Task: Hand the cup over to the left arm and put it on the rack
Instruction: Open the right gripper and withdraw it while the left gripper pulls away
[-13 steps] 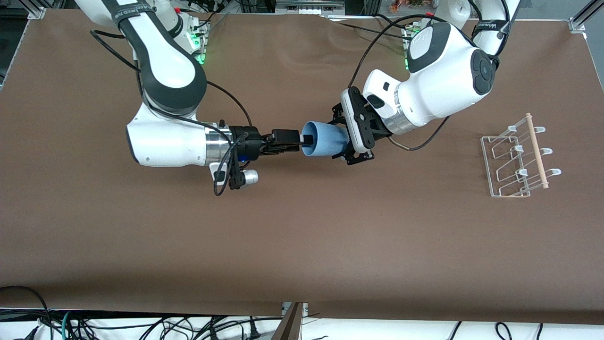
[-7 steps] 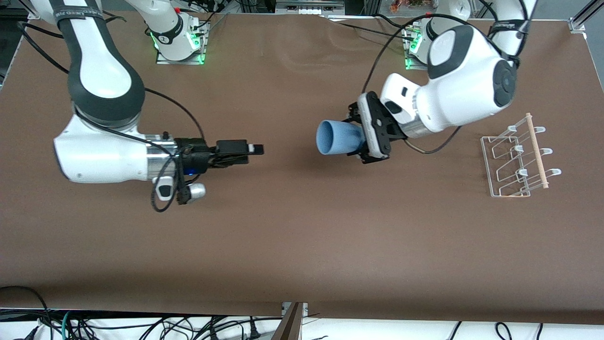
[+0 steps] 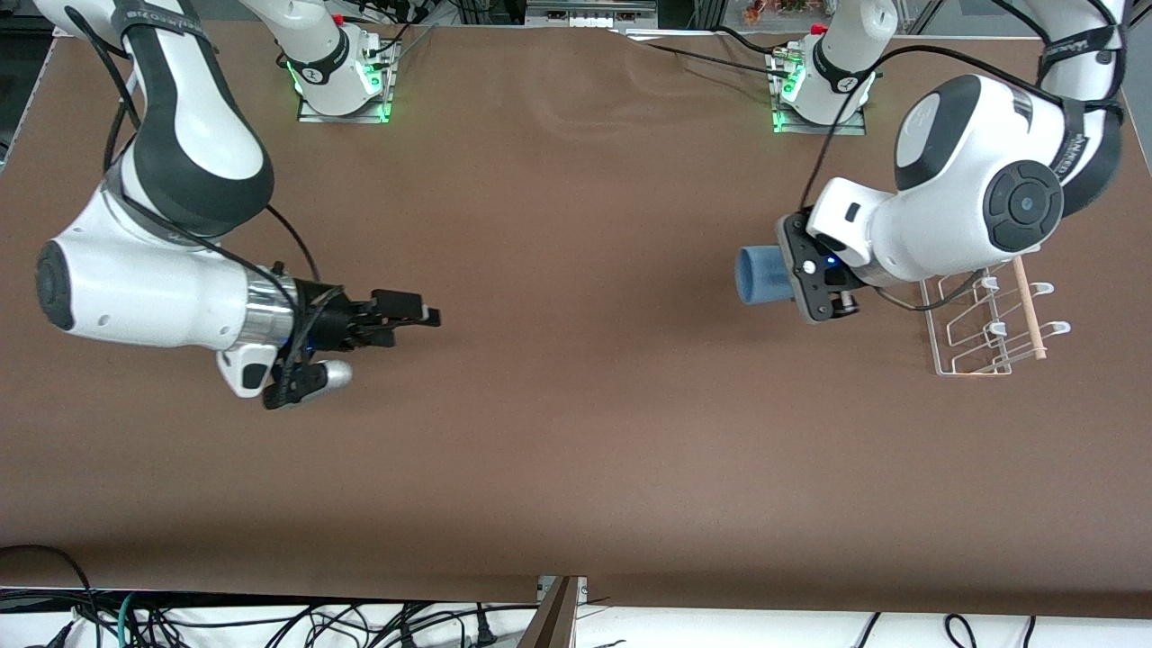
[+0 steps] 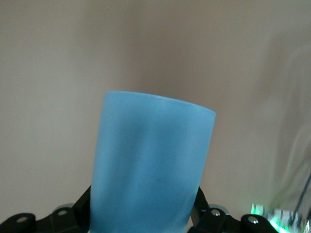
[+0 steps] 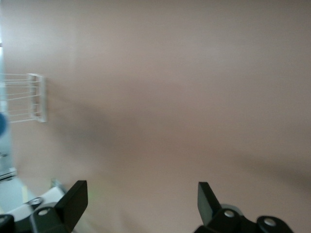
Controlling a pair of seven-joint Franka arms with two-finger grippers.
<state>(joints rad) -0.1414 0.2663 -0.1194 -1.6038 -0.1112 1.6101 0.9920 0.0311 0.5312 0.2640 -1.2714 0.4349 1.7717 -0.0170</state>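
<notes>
1. Toward the left arm's end of the table (image 3: 576,468), our left gripper (image 3: 804,281) is clamping the cup (image 3: 761,275), its axis level, mouth facing away from the rack (image 3: 985,322) just beside.
2. Over the right arm's end, our right gripper (image 3: 423,315) is drawing back, fingers spread and empty.

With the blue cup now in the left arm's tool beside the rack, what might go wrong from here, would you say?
1. The left tool grips only the base of the cup, held sideways, so it may slip or tilt.
2. The left arm's elbow hangs over the rack; turning could knock it or its wooden dowel.
3. A missed prong could drop the cup.
</notes>
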